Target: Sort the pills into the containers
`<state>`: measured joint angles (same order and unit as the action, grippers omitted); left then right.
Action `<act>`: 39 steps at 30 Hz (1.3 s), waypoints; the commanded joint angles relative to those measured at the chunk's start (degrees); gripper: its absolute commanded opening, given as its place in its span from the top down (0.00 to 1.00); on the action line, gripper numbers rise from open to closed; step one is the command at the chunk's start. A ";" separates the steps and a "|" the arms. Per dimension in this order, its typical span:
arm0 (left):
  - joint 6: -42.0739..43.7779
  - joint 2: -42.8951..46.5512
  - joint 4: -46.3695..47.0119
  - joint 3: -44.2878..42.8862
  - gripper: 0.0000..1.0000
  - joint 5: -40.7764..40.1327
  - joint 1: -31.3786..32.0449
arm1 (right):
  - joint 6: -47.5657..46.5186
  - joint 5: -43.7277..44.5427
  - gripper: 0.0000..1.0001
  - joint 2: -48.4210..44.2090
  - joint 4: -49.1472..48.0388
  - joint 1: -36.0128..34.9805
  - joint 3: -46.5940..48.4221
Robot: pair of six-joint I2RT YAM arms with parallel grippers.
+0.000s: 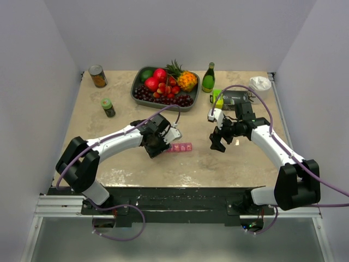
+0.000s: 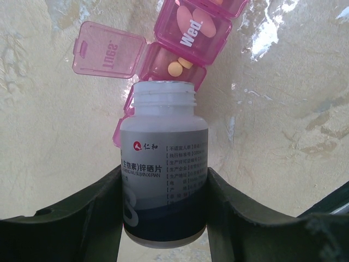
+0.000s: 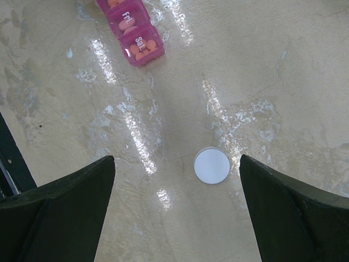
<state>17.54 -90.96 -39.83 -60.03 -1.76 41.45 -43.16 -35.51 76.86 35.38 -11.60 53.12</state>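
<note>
Grips an uncapped bottle (image 2: 163, 142) in the left gripper (image 2: 163, 183), mouth aimed straight ahead at the containers (image 2: 199, 30). Just past the mouth, one compartment with lid (image 2: 106, 52) flipped open, pills (image 2: 175, 67) inside; long axis running ahead and rightward, flat on the table (image 2: 283, 136). Spreads the right gripper (image 3: 177, 161) wide, holding nothing; white cap (image 3: 211, 166) seen between its fingers, containers' end ahead-left.

Left arm (image 1: 117, 139): extended forward and inward, wrist tipped down near counter (image 1: 240, 158) centre.
Left jaws: clamped on white bottle (image 2: 162, 164), one on each side.
Right arm (image 1: 272, 143): extended forward, wrist angled inward and down.
Right jaws: spread wide above the counter.
</note>
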 commanded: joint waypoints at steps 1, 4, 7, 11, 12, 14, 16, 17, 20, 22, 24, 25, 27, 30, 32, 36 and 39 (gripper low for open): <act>-0.58 2.62 2.47 -0.35 1.00 -0.44 0.21 | -0.96 -1.23 0.01 -0.66 0.22 0.26 0.49; -0.58 4.56 5.54 1.49 1.00 0.26 0.21 | -0.96 -1.14 0.01 -0.57 0.13 0.17 0.49; -0.66 7.45 9.58 4.12 1.00 1.32 0.21 | -0.96 -1.14 0.01 -0.57 0.13 0.17 0.40; -0.14 13.60 15.56 8.60 1.00 4.30 0.12 | -0.96 -1.06 0.01 -0.48 -0.04 0.17 0.31; -0.14 14.83 18.36 10.79 1.00 4.74 0.12 | -0.96 -1.06 0.01 -0.40 -0.13 0.17 0.31; 0.39 19.31 21.71 13.43 1.00 6.75 0.12 | -1.14 -1.40 0.01 -0.57 -0.04 0.17 0.31; 0.21 24.48 27.69 17.83 1.00 7.82 0.03 | -1.40 -1.58 0.01 -0.83 -0.13 0.26 0.23; 0.30 26.25 29.71 19.15 1.00 9.30 0.03 | -1.58 -1.76 0.01 -1.18 -0.13 0.17 0.23; -2.15 34.60 41.82 25.65 1.00 12.46 0.03 | -2.46 -3.34 0.01 -3.81 -0.48 0.26 -0.04; -4.96 42.13 53.85 32.06 1.00 14.32 0.12 | -3.33 -4.57 0.01 -5.48 -0.57 0.26 0.49; -8.29 47.16 69.00 39.79 1.00 17.05 0.12 | -3.86 -5.27 0.01 -7.95 0.04 0.26 2.06; -9.18 51.45 74.58 42.60 1.00 19.31 0.03 | -5.17 -5.45 0.01 -8.74 0.31 0.26 2.59; -13.29 54.64 91.93 50.08 1.00 20.65 -0.05 | -6.67 -4.84 0.01 -11.02 -0.82 0.26 3.47; -19.53 55.89 107.36 53.87 1.00 24.25 -0.23 | -10.60 -6.76 0.01 -12.70 -3.04 0.26 3.12; -22.01 54.66 112.67 54.23 1.00 28.11 -0.41 | -13.43 -9.40 0.01 -8.60 1.24 0.17 5.22; -26.67 57.54 116.93 53.35 1.00 34.18 -1.11 | -23.53 -6.08 0.01 0.01 11.64 0.17 9.54; -28.26 64.29 112.71 52.56 1.00 37.35 -1.46 | -24.60 -1.24 0.01 1.27 10.60 0.26 7.97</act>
<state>-5.87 -33.47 63.81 -5.80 28.82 40.60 -60.93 -40.97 76.12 40.93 -11.55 61.17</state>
